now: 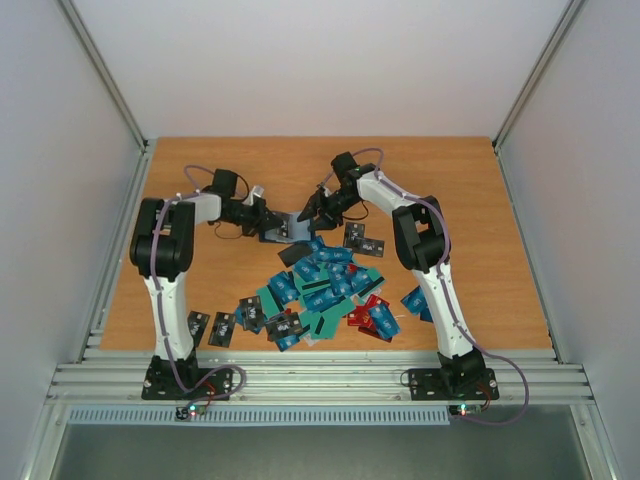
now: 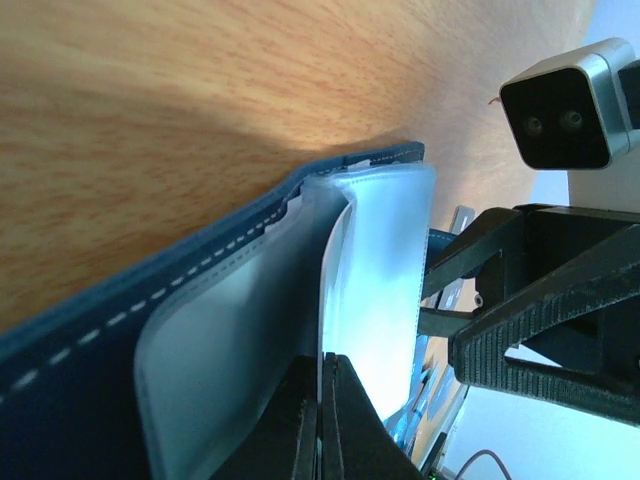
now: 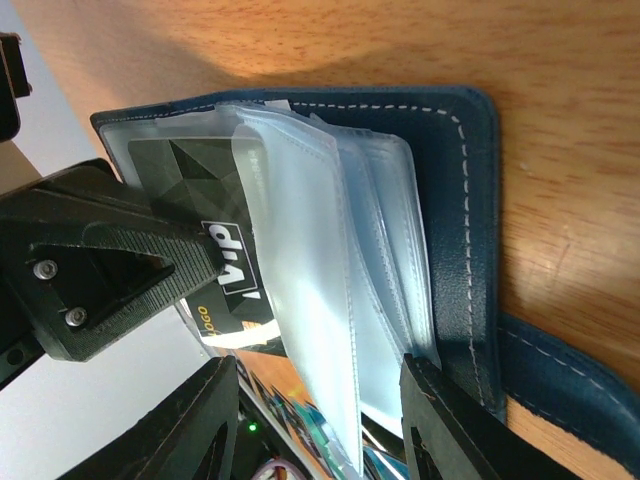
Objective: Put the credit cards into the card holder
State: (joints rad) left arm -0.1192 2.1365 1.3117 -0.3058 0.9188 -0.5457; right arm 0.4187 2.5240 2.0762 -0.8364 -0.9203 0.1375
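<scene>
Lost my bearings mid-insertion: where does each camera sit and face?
Top external: overhead behind the robot, looking down on the table; left arm and right arm show.
Left wrist: beside the card holder, looking along its sleeves; left gripper shut on one.
Right wrist: over the card holder; right gripper open.
Shared: all see the card holder.

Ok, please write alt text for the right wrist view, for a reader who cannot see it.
An open navy-blue stitched card holder fills the view against a wooden table, its clear plastic sleeves fanned out and a black card printed VIP in the front one. A ribbed finger of the left hand overlaps that card; the open right hand straddles the sleeves' edge.
</scene>
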